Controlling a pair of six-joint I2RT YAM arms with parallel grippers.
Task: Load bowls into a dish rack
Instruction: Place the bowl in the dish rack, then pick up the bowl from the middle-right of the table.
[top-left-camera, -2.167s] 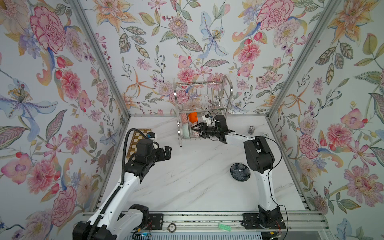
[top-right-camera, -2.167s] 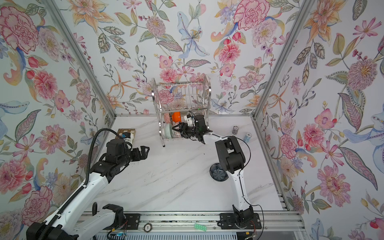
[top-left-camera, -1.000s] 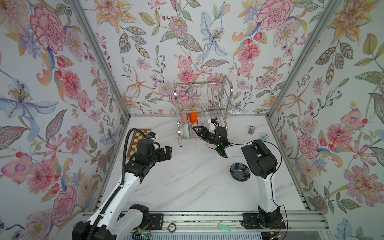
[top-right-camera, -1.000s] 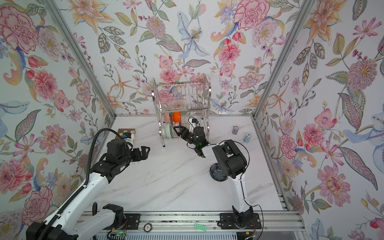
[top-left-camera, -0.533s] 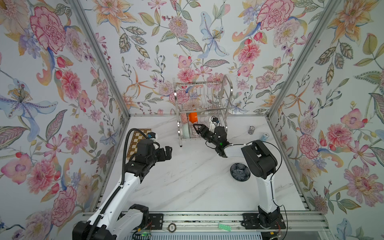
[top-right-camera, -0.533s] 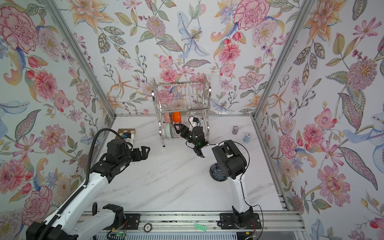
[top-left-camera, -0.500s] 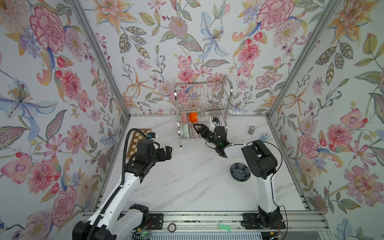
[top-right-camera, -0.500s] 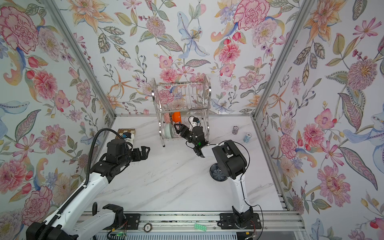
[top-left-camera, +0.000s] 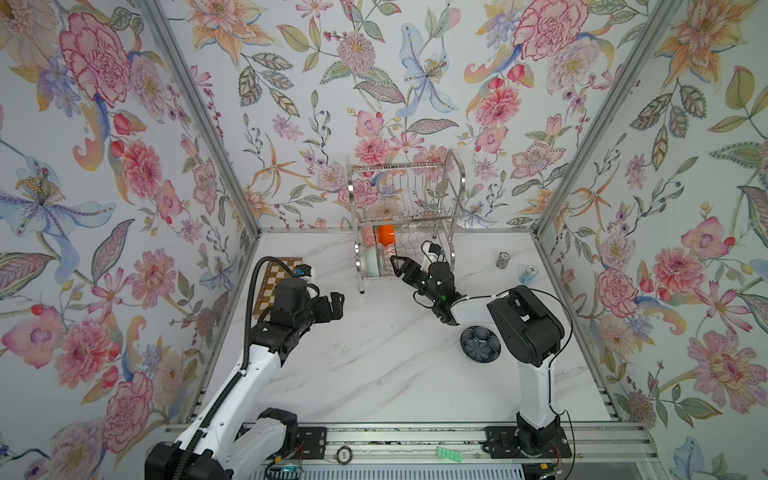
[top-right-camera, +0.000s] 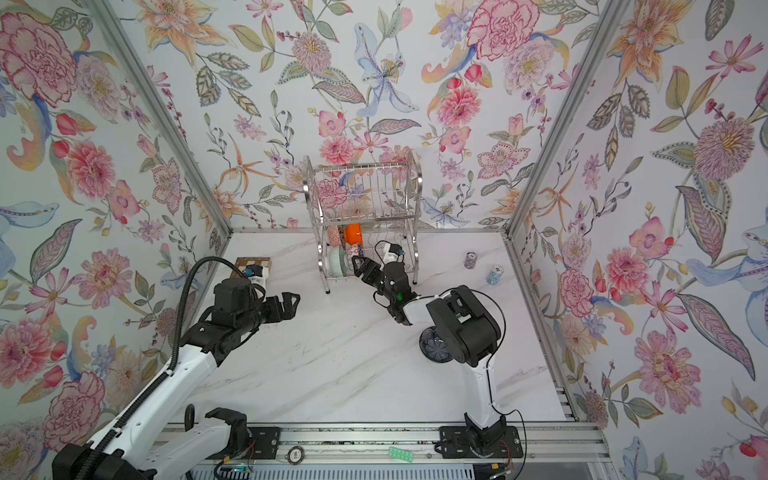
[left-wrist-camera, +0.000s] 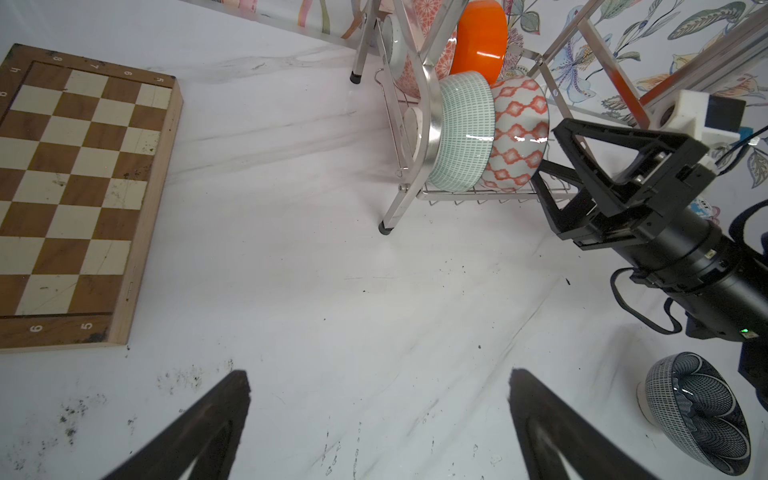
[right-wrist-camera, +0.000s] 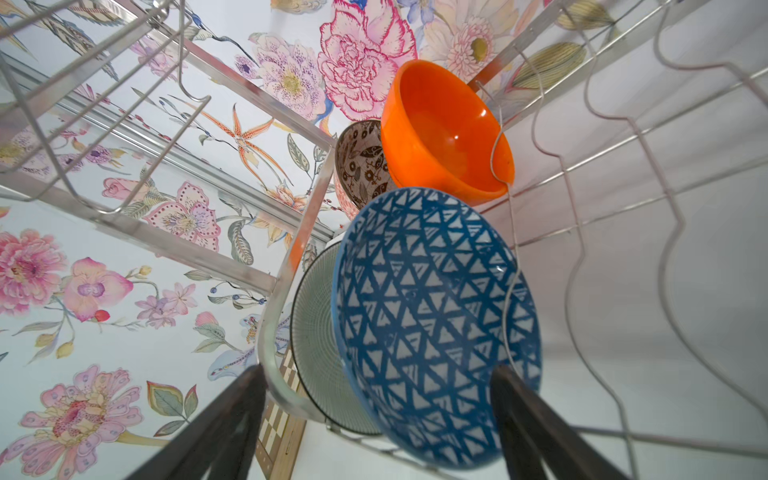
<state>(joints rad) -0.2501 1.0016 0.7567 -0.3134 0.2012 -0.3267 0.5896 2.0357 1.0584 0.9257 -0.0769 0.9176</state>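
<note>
The chrome dish rack (top-left-camera: 401, 195) stands at the back wall. Its lower shelf holds an orange bowl (right-wrist-camera: 440, 133), a black-and-white floral bowl (right-wrist-camera: 359, 162), a mint bowl (left-wrist-camera: 461, 133) and the blue triangle bowl (right-wrist-camera: 428, 324) with an orange-lattice outside (left-wrist-camera: 517, 137), all on edge. My right gripper (top-left-camera: 398, 266) is open at the rack's front, its fingers either side of the blue bowl without clamping it. A navy patterned bowl (top-left-camera: 478, 344) sits on the table beside the right arm. My left gripper (top-left-camera: 336, 301) hovers open and empty over the table, left of the rack.
A chessboard (top-left-camera: 274, 274) lies against the left wall behind the left arm. Two small patterned cylinders (top-left-camera: 503, 260) (top-left-camera: 529, 275) stand at the back right. The rack's upper shelf (top-right-camera: 361, 183) overhangs the bowls.
The right gripper has let go of the blue triangle bowl in the rack, dropped back out a little and opened wider. The left arm has not moved.
</note>
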